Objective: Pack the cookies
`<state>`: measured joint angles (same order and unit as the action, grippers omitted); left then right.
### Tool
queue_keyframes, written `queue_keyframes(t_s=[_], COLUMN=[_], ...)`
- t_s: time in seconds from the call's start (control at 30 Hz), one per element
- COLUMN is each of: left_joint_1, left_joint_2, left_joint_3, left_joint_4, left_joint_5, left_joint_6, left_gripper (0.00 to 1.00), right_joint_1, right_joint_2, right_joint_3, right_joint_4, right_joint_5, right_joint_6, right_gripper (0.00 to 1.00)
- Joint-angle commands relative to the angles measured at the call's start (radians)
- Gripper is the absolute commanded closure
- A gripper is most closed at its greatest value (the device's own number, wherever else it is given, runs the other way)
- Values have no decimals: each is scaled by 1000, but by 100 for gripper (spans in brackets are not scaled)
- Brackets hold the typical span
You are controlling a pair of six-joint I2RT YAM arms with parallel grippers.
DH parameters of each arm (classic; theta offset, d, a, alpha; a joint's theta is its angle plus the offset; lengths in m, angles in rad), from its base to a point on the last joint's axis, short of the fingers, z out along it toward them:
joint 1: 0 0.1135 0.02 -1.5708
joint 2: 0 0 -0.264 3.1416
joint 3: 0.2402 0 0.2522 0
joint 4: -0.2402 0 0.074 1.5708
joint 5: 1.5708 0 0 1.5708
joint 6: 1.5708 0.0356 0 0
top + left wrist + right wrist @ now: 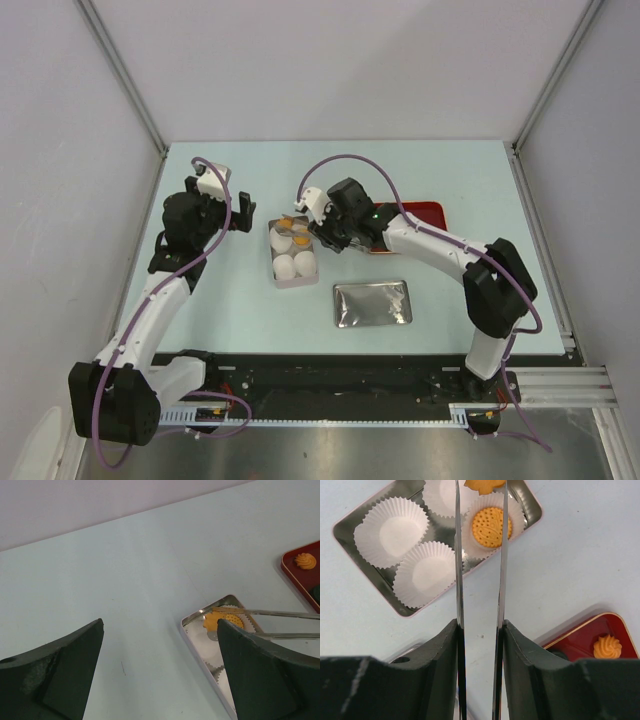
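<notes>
R gripper (480, 630) clenched on tongs (457, 555), cookie (482, 485) pinched at tips over tin (350, 527). Centre it on an empty cup (392, 530) before easing grip. L gripper (160, 630) released, beside tin.

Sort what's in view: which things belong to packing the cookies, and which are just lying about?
In the job: cookies, tin, paper cups, tongs held by the right gripper, red tray.
Lying about: silver lid near the tin; left gripper, open and empty.

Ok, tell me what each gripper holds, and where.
Right gripper clamps metal tweezers toward their rear end; an orange cookie sits between the tips. Left gripper is open, holding nothing.
</notes>
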<state>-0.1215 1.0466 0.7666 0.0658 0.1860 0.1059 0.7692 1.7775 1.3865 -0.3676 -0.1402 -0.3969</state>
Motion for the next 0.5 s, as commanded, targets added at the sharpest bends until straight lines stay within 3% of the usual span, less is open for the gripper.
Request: queue_keyframes(t_s=[0.0, 0.47], left_joint_1=[-4, -4], left_joint_2=[0, -2], left_joint_3=[0, 0], left_joint_4=[40, 34], left_joint_5=[-5, -3], left_joint_6=[6, 8], left_gripper=[0, 0], right_joint_1=[22, 41], right_joint_2=[16, 48], right_joint_3=[52, 54], right_joint_4=[45, 42], right_joint_5=[-10, -9], right_joint_6=[7, 7], right_gripper=[67, 66])
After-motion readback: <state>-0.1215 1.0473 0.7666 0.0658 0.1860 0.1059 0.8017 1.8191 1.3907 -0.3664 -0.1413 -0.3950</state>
